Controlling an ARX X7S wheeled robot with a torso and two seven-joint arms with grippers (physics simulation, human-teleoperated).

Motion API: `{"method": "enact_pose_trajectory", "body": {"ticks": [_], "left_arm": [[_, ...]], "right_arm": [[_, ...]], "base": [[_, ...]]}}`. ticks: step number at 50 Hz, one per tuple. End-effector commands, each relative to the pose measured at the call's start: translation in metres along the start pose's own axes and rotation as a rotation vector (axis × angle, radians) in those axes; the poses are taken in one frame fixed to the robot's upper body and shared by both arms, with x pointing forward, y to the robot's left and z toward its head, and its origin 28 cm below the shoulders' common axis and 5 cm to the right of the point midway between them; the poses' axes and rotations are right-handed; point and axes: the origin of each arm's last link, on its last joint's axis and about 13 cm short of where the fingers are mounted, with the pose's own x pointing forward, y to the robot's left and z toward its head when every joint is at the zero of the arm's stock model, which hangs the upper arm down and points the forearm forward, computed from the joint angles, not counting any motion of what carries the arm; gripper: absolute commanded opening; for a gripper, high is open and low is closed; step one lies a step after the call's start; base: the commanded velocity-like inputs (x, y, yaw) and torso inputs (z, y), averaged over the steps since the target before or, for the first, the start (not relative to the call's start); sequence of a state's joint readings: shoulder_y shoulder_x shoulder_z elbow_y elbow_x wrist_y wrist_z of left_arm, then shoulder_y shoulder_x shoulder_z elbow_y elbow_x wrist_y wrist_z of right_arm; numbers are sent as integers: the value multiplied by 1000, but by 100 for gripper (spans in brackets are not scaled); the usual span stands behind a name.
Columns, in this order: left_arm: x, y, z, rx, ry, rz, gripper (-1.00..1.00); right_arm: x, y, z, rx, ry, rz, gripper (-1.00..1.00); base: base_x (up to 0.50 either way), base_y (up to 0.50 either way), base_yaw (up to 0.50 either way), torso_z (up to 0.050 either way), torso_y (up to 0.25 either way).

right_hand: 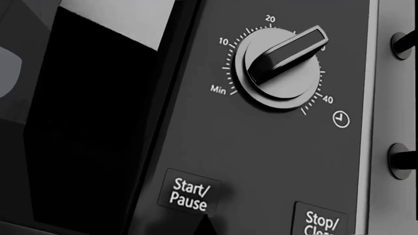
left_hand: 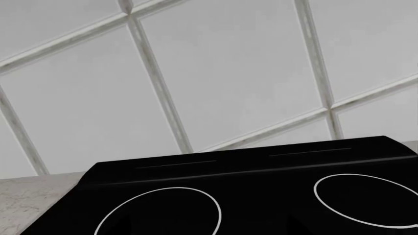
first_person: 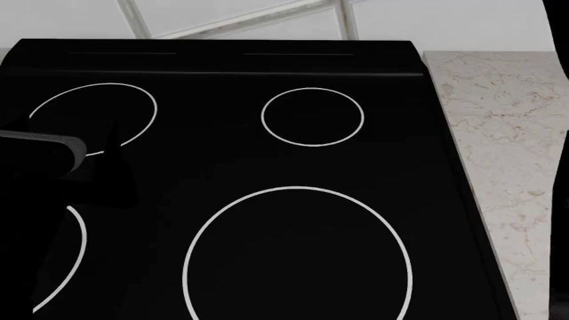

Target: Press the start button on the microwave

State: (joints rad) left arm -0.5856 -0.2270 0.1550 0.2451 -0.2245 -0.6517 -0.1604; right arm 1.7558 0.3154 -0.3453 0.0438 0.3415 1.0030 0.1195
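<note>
The microwave's dark control panel fills the right wrist view. The Start/Pause button sits low on it, beside the door glass. The Stop/Clear button lies beside it, and a timer dial is farther along the panel. My right gripper shows as one dark pointed tip, jaws together, right at the Start/Pause button's edge. I cannot tell whether it touches. My left gripper is a dark shape over the black cooktop; its jaws do not stand out.
The cooktop has several white burner rings. A marble counter runs along its right side. A white tiled wall stands behind. Two dark knobs sit past the panel's edge.
</note>
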Motion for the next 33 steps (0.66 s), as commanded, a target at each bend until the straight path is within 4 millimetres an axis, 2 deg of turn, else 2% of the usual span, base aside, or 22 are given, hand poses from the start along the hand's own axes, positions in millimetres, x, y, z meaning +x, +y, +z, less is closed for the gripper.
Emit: {"method": "enact_pose_trajectory", "body": {"ticks": [1, 9, 33], "left_arm": [[-2, 0, -1, 2, -2, -4, 100], [-2, 0, -2, -1, -3, -7, 100], [-1, -1, 0, 8, -10, -15, 100]], "right_arm": [[15, 2, 0, -11, -1, 5, -100], [19, 4, 0, -13, 0, 15, -100], [34, 0, -21, 19, 64, 10, -100]], "base": [[0, 0, 0, 0, 0], [7, 0, 2, 0, 0], [18, 3, 14, 7, 0]]}}
